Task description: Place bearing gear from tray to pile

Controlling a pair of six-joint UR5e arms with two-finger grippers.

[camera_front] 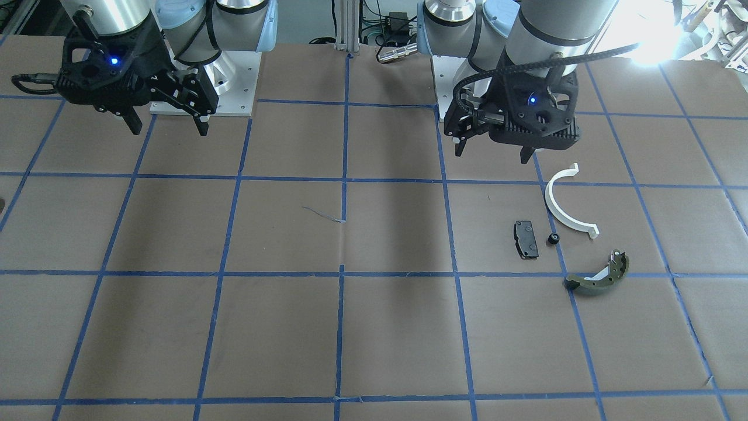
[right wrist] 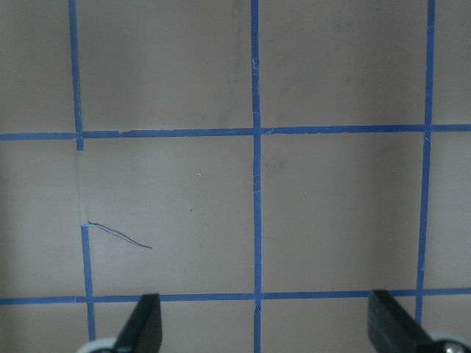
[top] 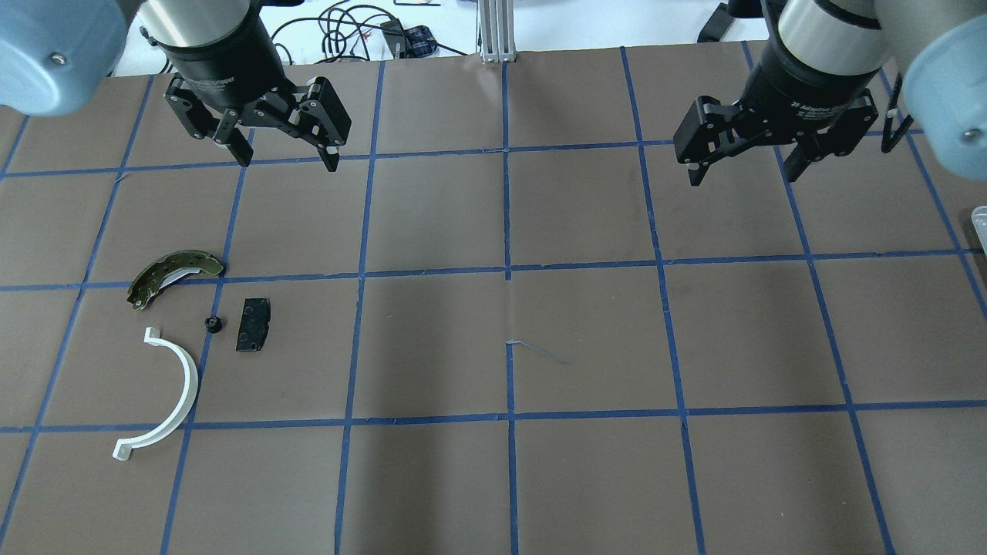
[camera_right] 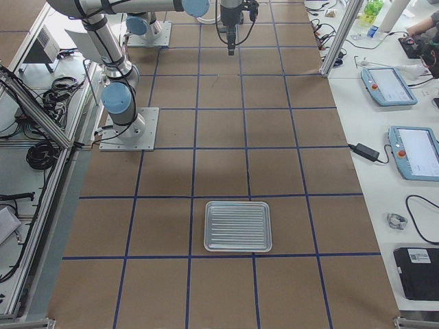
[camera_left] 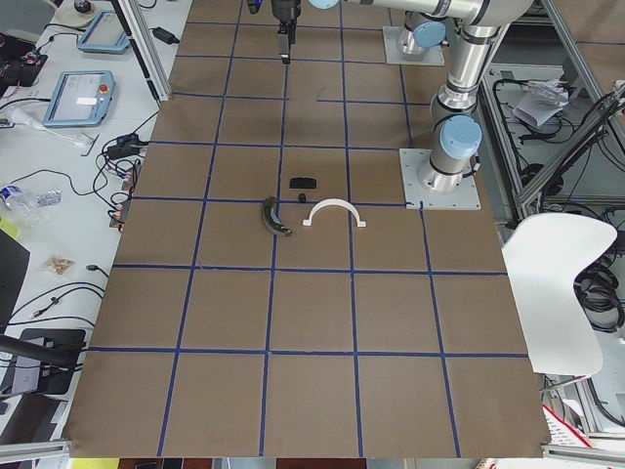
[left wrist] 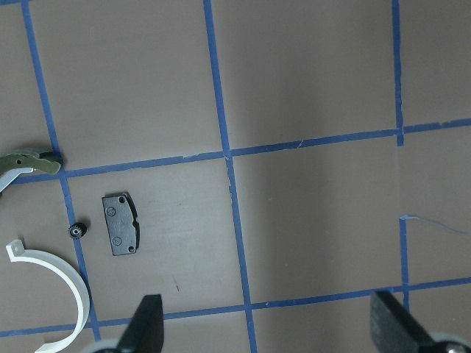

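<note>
Your small black bearing gear [top: 213,324] lies on the brown table [top: 586,339], just beside the black pad [top: 253,324], between the olive-green shoe [top: 158,276] and the white half-ring [top: 187,381]. It looks toothed, though it is too small to be sure. Above, the left gripper [top: 289,162] and the right gripper [top: 744,176] hang with fingers spread, holding nothing. The metal tray [camera_right: 239,226] sits well apart.

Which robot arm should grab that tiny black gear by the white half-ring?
Probably the left. The gear lies on that arm's side, with the open left claw nearer; the right claw is far across.
</note>
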